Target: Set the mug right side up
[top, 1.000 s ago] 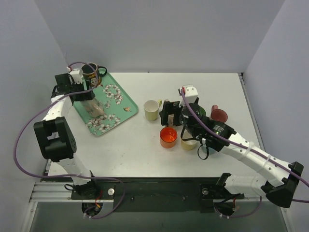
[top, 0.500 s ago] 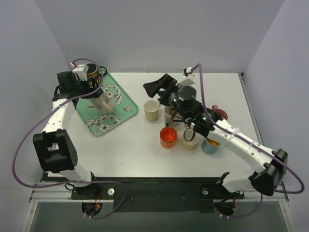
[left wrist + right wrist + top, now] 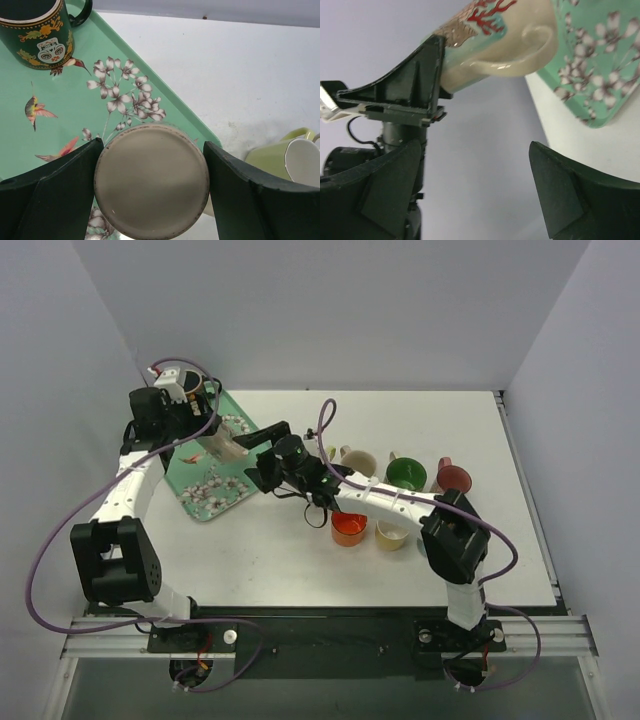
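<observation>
The mug (image 3: 222, 447) is beige with a red coral pattern. My left gripper (image 3: 208, 441) is shut on it and holds it tilted above the green floral tray (image 3: 215, 496). In the left wrist view the mug's flat base (image 3: 151, 181) fills the gap between my fingers (image 3: 55, 192), facing the camera. My right gripper (image 3: 259, 455) is open and empty, just right of the mug. In the right wrist view the mug (image 3: 505, 30) with its handle shows at the top, apart from my open right gripper (image 3: 475, 195).
A dark green decorated mug (image 3: 37, 32) stands upright on the tray's far corner. Right of the tray are a pale yellow mug (image 3: 356, 461), a green mug (image 3: 405, 475), a red mug (image 3: 453, 478), an orange cup (image 3: 349, 529) and a yellow cup (image 3: 391, 535).
My right arm swung left from the cluster of cups to beside the held mug. My left gripper tilted the mug, lifted it and carried it a little right, still over the tray.
</observation>
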Controlling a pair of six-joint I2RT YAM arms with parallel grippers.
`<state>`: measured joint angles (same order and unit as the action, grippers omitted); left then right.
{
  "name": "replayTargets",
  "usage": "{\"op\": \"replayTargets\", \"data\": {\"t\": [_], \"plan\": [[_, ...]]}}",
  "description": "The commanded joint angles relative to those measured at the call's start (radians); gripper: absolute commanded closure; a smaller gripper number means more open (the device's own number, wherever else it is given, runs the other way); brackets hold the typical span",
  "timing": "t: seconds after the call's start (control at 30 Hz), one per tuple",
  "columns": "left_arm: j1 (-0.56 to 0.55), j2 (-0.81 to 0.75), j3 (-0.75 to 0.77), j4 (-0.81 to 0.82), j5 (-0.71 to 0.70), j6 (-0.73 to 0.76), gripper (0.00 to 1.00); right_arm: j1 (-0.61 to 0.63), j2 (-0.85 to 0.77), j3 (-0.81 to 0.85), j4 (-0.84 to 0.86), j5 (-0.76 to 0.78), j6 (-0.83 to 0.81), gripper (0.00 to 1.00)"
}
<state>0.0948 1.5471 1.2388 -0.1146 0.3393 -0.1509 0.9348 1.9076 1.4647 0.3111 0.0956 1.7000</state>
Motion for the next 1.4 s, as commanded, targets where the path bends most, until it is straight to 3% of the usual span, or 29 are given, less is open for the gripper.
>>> {"op": "replayTargets", "data": {"t": [0.0, 0.23, 0.57, 0.83, 0.97, 1.27, 1.37], "plan": [[-0.004, -0.084, 0.005, 0.233, 0.003, -0.091, 1.0, 0.012, 0.016, 0.08, 0.091, 0.085, 0.217, 0.16], [-0.003, -0.113, -0.033, 0.335, 0.018, -0.142, 1.0, -0.001, 0.114, 0.123, 0.146, 0.096, 0.354, 0.17], [0.006, -0.114, -0.062, 0.401, 0.046, -0.194, 1.0, -0.025, 0.197, 0.164, 0.138, 0.136, 0.403, 0.2], [0.005, -0.111, -0.088, 0.455, 0.083, -0.226, 1.0, -0.037, 0.254, 0.237, 0.146, 0.138, 0.434, 0.3], [0.005, -0.111, -0.101, 0.46, 0.098, -0.242, 1.0, -0.044, 0.257, 0.229, 0.148, 0.15, 0.441, 0.41], [0.02, -0.113, -0.137, 0.487, 0.158, -0.289, 1.0, -0.059, 0.269, 0.252, 0.143, 0.151, 0.397, 1.0], [0.026, -0.116, -0.162, 0.48, 0.208, -0.27, 1.0, -0.068, 0.254, 0.244, 0.154, 0.177, 0.33, 1.0]]}}
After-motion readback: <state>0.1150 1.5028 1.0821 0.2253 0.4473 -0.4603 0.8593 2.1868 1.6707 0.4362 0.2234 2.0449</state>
